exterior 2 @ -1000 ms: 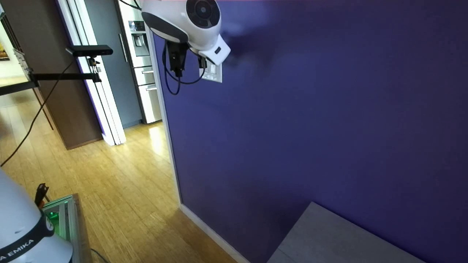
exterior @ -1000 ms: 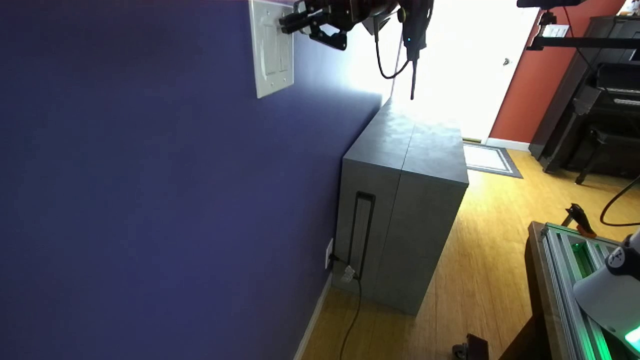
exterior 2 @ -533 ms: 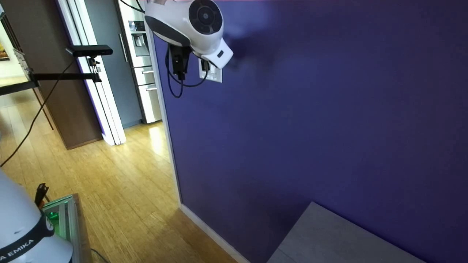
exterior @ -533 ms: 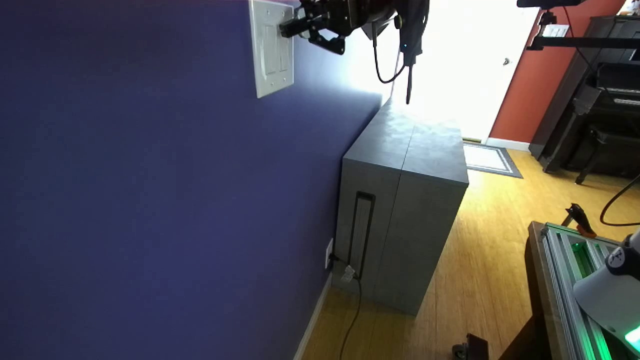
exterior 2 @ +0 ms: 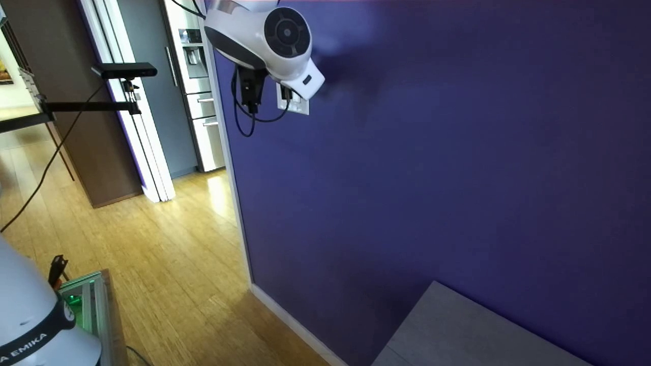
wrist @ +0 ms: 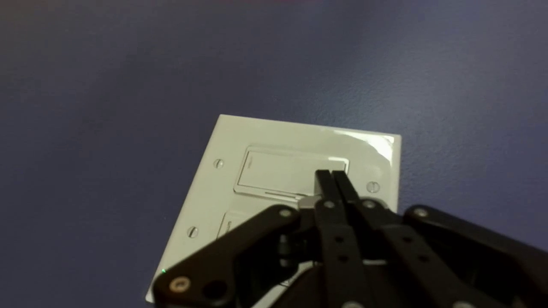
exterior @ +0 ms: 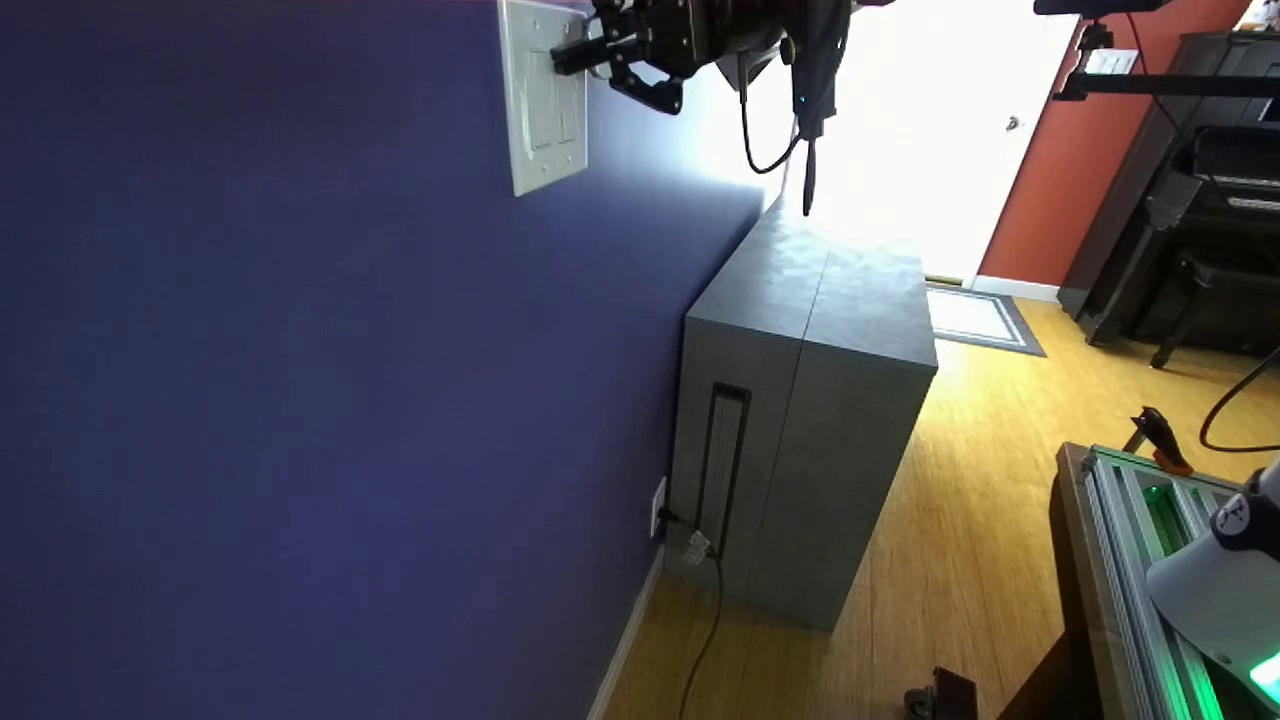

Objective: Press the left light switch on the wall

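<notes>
Light switch (wrist: 278, 171), left of the pair, lies directly before the tips of the pincer (wrist: 331, 172). Pincer condition: both fingers pressed together, nothing between them, tips over one end of that switch in the wrist view; in an exterior view the fingertips (exterior: 567, 57) stand at its upper end. Whether they bear on it or sit just off it cannot be determined. Change noted over the last second: the tips are lower and closer in to the cover plate (wrist: 207, 201), and the arm (exterior 2: 254, 30) has dropped slightly. Judged meaning: the approach is nearly finished and pressing is the step at hand; no inward movement of the switch can be confirmed. Next to it on the same plate is a second switch (wrist: 235, 220), partly hidden by the pincer; a sideways slip could plausibly catch it. A short, straight push toward the wall (exterior: 350, 350), kept to the upper end, appears called for. Farther out, a grey cabinet (exterior: 820, 430) stands beside the wall, well apart from the pincer, with a socket (exterior: 657, 507) low on the wall near it.
</notes>
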`<state>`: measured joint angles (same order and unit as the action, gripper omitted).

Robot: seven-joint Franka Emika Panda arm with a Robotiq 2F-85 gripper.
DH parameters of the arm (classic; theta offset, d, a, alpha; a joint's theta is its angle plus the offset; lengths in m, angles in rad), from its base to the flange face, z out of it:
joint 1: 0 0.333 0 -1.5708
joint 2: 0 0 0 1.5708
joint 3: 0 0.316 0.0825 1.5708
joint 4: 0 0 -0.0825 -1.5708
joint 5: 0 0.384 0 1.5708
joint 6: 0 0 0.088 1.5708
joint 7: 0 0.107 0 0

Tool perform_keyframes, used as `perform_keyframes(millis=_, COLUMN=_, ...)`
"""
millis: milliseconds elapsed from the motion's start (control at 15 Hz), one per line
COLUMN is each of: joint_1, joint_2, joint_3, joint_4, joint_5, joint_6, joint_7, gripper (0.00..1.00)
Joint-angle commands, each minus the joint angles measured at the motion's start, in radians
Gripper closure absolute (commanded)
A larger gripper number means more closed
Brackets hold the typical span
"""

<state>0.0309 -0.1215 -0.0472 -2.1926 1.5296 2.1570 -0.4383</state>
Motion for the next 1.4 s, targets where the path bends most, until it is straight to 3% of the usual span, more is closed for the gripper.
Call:
perform_keyframes(millis=0, joint_1=-0.018, joint_2=0.023, joint_3=0.012, joint_4=0.022, joint_5=0.042, joint_6=-0.027, joint_7=-0.013, gripper=0.96)
perform_keyframes(millis=1333, joint_1=-0.043, joint_2=0.092, joint_3=0.012, joint_4=0.042, joint_5=0.069, joint_6=-0.148, joint_7=0.001, gripper=0.95)
